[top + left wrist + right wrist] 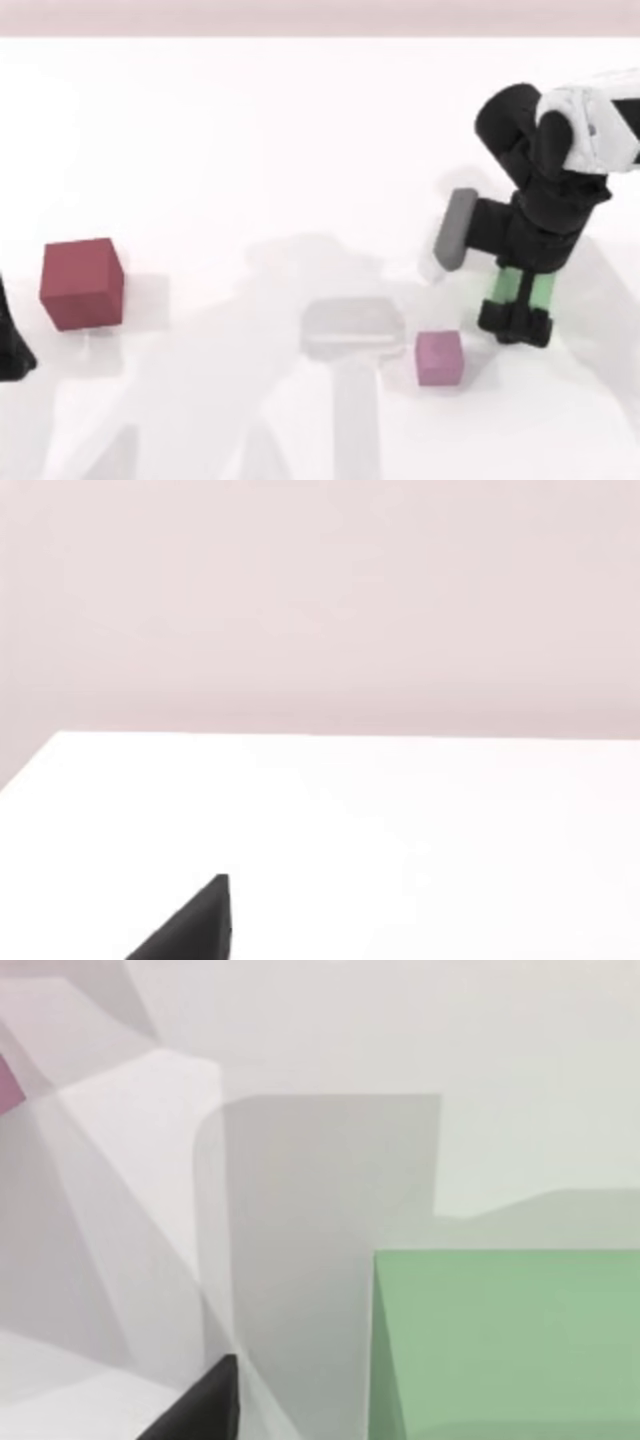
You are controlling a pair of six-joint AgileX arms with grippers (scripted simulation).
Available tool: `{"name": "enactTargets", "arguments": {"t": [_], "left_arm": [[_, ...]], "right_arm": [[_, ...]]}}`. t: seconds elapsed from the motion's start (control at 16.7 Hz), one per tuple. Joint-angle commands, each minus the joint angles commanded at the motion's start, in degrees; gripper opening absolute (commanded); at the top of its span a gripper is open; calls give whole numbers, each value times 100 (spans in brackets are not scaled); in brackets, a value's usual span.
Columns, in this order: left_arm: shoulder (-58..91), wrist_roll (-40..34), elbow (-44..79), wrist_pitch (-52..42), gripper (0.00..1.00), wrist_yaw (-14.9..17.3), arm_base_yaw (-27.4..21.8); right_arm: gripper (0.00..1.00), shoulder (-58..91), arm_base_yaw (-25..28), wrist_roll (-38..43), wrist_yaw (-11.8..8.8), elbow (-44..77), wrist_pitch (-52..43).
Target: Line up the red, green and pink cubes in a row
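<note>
The right end effector [516,322] is over the green cube [519,288], its two dark fingers open and not yet gripping it, so that only strips of green are showing between them in the top view. The right wrist view is confirming this: the green cube [505,1345] is filling the lower part of that picture, close under the camera, with one dark fingertip [200,1410] showing clear of it. The cube is sitting toward the desk's [250,140] right edge, near its front.

The pink cube [439,357] is lying just beside the green cube, on the side nearer the desk's middle and slightly closer to the front edge; the two are near but apart. The red cube [82,283] is standing well apart from both, close to the desk's left edge, so the row is not yet looking formed.

By my judgement, the green cube is standing next to the pink one because the line is being built there. The red cube is probably waiting for the left arm, being on that arm's side.

The left end effector [12,355] is sitting parked at the desk's left edge; I cannot tell whether it is wide or narrow.
</note>
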Motion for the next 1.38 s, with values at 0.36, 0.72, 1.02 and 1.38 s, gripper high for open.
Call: {"name": "enactTargets", "arguments": {"t": [0.36, 0.72, 1.02, 1.38], "left_arm": [[0, 0, 0, 0, 100, 0, 0], [0, 0, 0, 0, 100, 0, 0], [0, 0, 0, 0, 100, 0, 0], [0, 0, 0, 0, 100, 0, 0]], "right_arm": [[70, 0, 0, 0, 0, 0, 0], [25, 0, 0, 0, 0, 0, 0], [0, 0, 0, 0, 0, 0, 0], [0, 0, 0, 0, 0, 0, 0]]}}
